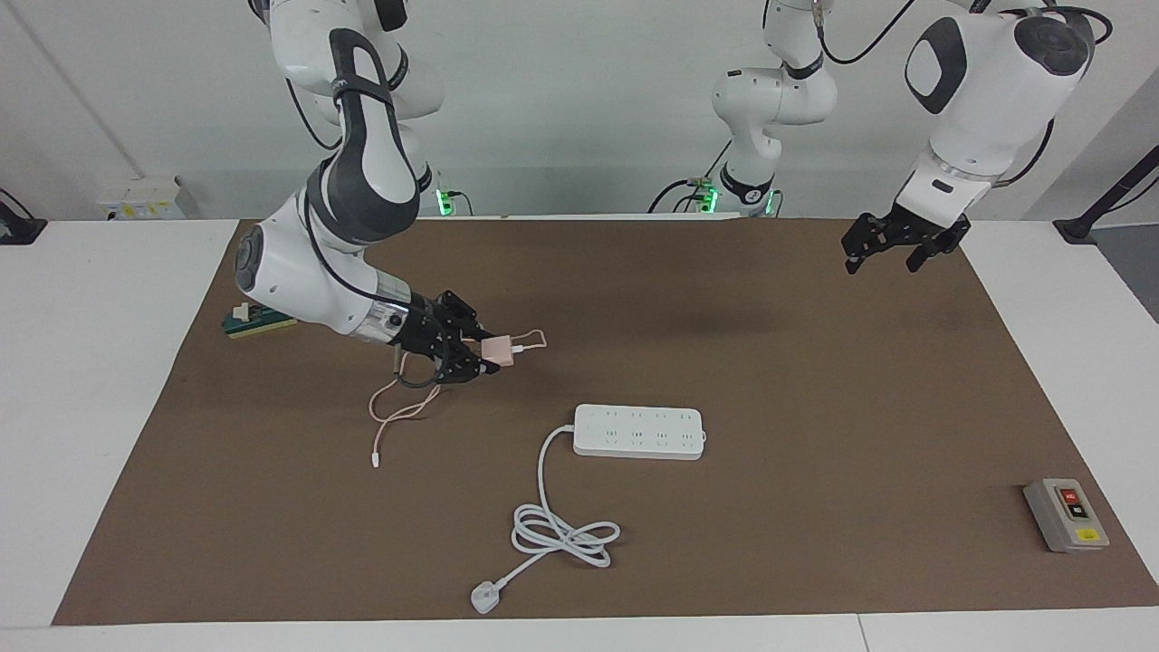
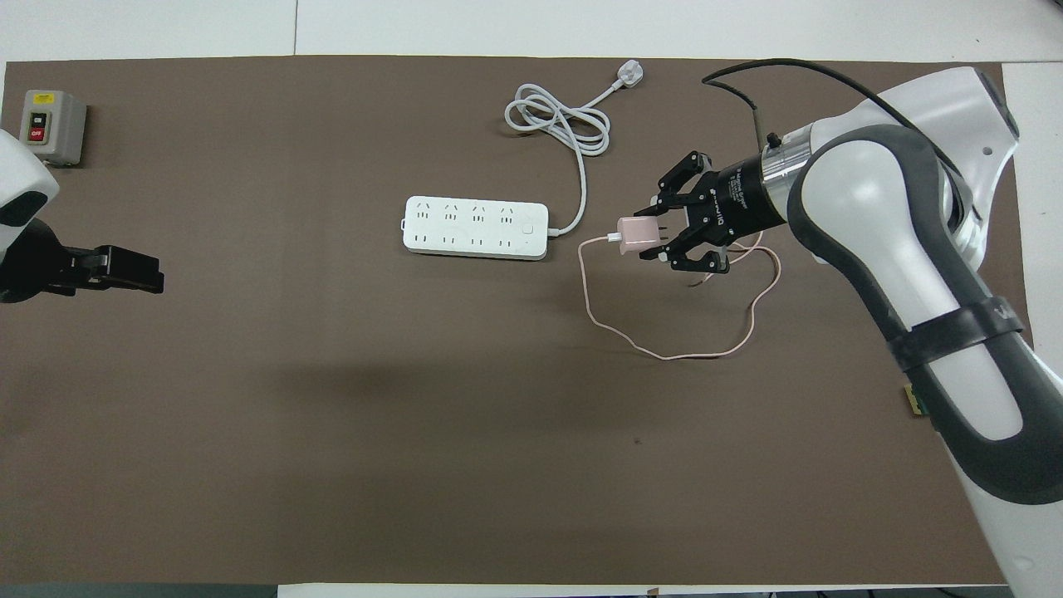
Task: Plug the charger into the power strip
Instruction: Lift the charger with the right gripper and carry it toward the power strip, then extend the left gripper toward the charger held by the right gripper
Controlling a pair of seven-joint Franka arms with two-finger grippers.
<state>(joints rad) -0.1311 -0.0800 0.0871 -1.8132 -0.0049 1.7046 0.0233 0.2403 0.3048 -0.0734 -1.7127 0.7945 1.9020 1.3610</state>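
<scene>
One charger (image 1: 499,350), pinched in right gripper (image 1: 486,355) above mat beside one power strip (image 1: 639,431), cable (image 1: 398,412) trailing; left gripper (image 1: 892,257) spread, empty, well apart from strip; one switch box (image 1: 1066,514).

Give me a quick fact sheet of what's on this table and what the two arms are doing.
right tool: shut on the charger, raised over the mat, cable trailing
left tool: open, empty, waiting in the air
power strip: flat mid-table, nothing plugged in
switch box: at the left arm's end
green block: at the right arm's end
</scene>
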